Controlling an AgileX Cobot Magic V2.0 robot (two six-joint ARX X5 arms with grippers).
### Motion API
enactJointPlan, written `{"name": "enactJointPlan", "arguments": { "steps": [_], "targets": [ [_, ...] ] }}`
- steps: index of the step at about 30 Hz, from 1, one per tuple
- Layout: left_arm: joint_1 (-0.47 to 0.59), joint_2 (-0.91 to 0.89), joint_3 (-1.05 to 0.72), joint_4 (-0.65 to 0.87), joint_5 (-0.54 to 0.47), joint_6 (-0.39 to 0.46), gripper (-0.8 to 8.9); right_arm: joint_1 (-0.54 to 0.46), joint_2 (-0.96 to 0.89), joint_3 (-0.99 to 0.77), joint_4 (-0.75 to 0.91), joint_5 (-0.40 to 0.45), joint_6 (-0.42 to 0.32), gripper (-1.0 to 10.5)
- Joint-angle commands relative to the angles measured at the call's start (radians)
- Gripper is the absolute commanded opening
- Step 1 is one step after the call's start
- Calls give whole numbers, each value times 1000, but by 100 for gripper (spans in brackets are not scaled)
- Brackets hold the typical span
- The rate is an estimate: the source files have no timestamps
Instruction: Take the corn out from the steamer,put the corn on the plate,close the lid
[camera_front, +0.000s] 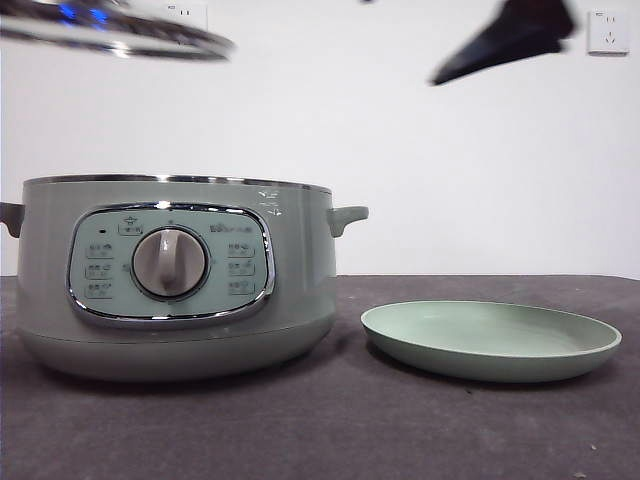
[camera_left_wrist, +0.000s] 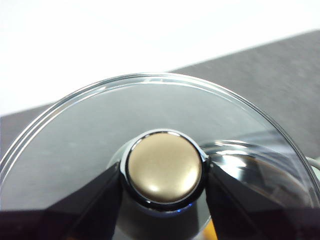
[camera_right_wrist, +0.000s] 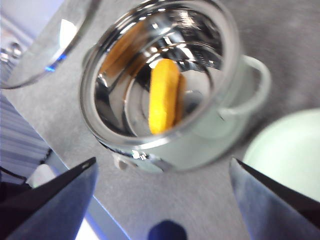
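Table (camera_front: 330, 420) | steamer (camera_front: 170, 280) uncovered | lid (camera_left_wrist: 150, 130) aloft, left gripper (camera_left_wrist: 165, 175) | plate (camera_front: 490, 340) beside

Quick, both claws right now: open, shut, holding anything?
Left claw: shut on the knob of the round clear glass lid, lifted off.
Right claw: open, empty, up high to the right of the pale green round steamer.

Yellow corn (camera_right_wrist: 163, 97) lies inside the open steamer (camera_front: 170, 275); lid (camera_left_wrist: 150, 145) aloft, green plate (camera_front: 490, 340) beside.
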Motion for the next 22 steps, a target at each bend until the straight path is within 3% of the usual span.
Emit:
{"name": "enactJointPlan", "arguments": {
  "steps": [1,7,15,22],
  "targets": [
    [0,-81,12,21,-56,18,-9,65,108,96,0,32,-45,437],
    [0,-196,12,-58,-124,17,-9,164,360,359,-109,151,-132,432],
    [0,-285,12,-127,-128,17,-9,243,666,672,-253,290,-221,432],
    [0,-291,12,-163,-126,11,-9,275,840,773,-249,318,-252,400]
  ]
}}
